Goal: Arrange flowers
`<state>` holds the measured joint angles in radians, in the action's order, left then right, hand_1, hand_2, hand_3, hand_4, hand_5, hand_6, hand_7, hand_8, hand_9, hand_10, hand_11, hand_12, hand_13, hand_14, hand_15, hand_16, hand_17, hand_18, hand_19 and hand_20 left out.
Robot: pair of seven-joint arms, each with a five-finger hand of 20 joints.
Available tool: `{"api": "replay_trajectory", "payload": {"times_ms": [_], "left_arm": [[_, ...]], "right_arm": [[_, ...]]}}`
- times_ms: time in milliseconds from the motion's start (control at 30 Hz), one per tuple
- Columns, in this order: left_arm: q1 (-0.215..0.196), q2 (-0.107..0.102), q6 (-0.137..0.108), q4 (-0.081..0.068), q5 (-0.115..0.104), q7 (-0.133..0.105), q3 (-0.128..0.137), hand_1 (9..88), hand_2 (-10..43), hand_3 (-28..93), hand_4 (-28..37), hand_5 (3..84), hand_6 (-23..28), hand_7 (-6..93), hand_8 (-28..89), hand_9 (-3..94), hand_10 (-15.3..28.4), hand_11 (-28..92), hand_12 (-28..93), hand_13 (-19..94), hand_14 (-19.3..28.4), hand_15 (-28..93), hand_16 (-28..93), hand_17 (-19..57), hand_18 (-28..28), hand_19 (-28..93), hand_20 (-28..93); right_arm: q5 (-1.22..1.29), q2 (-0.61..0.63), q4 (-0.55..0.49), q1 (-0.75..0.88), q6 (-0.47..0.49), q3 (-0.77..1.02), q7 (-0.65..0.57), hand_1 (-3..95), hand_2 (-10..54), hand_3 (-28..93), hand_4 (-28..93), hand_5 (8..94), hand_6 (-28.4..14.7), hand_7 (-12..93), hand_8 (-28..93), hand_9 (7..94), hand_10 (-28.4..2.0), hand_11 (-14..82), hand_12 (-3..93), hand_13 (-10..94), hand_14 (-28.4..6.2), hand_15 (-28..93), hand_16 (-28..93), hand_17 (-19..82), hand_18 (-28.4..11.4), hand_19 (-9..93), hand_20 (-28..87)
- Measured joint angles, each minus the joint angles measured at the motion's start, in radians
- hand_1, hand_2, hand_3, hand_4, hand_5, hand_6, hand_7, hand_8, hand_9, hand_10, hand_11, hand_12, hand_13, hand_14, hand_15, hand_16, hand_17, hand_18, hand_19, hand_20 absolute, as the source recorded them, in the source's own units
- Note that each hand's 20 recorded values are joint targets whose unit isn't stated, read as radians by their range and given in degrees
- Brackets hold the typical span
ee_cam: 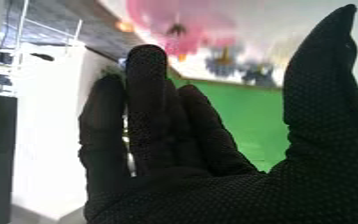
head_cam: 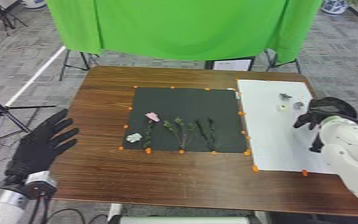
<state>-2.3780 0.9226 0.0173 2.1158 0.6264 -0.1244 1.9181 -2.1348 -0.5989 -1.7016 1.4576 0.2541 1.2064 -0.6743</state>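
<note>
A pink, green-stemmed flower (head_cam: 151, 117), leafy green stems (head_cam: 181, 131) and a bunched white blossom (head_cam: 134, 137) line the black mat's (head_cam: 167, 100) near edge; small grey flower heads (head_cam: 285, 96) and a blurred pink bloom (ee_cam: 180, 17) dot the white sheet (head_cam: 269, 135).

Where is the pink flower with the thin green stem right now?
In the head view, the pink flower lies on the left part of the rectangular black mat, between the small white flower and the leafy green stems.
</note>
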Motion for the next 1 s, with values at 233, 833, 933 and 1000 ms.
{"api": "replay_trajectory", "payload": {"times_ms": [233, 833, 933, 1000], "left_arm": [[-0.008, -0.001, -0.001, 0.005, 0.000, -0.003, 0.007, 22.9, -2.7, 70, -28.3, 24.4, 3.5, 16.0, -10, 21.0, 10.6, 14, 18, 15, 15.1, 26, 1, -11.6, 18.7, 32, 9], [-0.009, -0.001, -0.002, 0.004, 0.000, -0.007, -0.001, 23.1, -2.6, 70, -28.3, 24.3, 3.5, 16.2, -10, 21.0, 10.7, 14, 18, 15, 15.1, 26, 1, -11.6, 18.7, 32, 9], [-0.009, -0.002, -0.002, 0.003, 0.000, -0.007, -0.002, 23.0, -2.6, 70, -28.3, 24.3, 3.5, 16.2, -10, 21.0, 10.7, 14, 18, 15, 15.0, 26, 1, -11.7, 18.7, 32, 9], [-0.009, -0.003, -0.001, 0.003, 0.000, -0.006, -0.003, 23.0, -2.6, 70, -28.3, 24.4, 3.5, 16.2, -10, 21.1, 10.7, 14, 18, 15, 15.0, 26, 1, -11.6, 18.7, 32, 9]], "right_arm": [[-0.001, 0.000, 0.044, -0.078, 0.024, -0.069, -0.032, 27.5, -9.5, 90, -28, 37.5, -9.9, 24, -13, 44.5, -15.4, 19.4, 19.1, 56, -7.6, 70, 21, 25, -20.0, 80, 46], [-0.088, 0.011, 0.149, -0.120, -0.202, -0.150, 0.046, 47.5, -9.5, 81, -28, 61.2, 2.9, 49, -3, 86.5, -4.2, 9.8, 41.2, 74, -4.4, 72, 29, 35, -18.8, 89, 46], [-0.104, 0.013, 0.147, -0.114, -0.202, -0.161, 0.046, 48.7, -9.5, 82, -28, 63.9, 3.0, 50, -2, 88.0, -4.5, 12.9, 43.8, 75, -4.0, 73, 30, 35, -18.9, 89, 46], [-0.118, 0.015, 0.147, -0.113, -0.205, -0.169, 0.047, 48.8, -9.5, 82, -28, 66.6, 3.1, 50, -1, 89.5, -4.6, 15.6, 46.1, 75, -4.3, 73, 30, 36, -18.9, 90, 47]]}}
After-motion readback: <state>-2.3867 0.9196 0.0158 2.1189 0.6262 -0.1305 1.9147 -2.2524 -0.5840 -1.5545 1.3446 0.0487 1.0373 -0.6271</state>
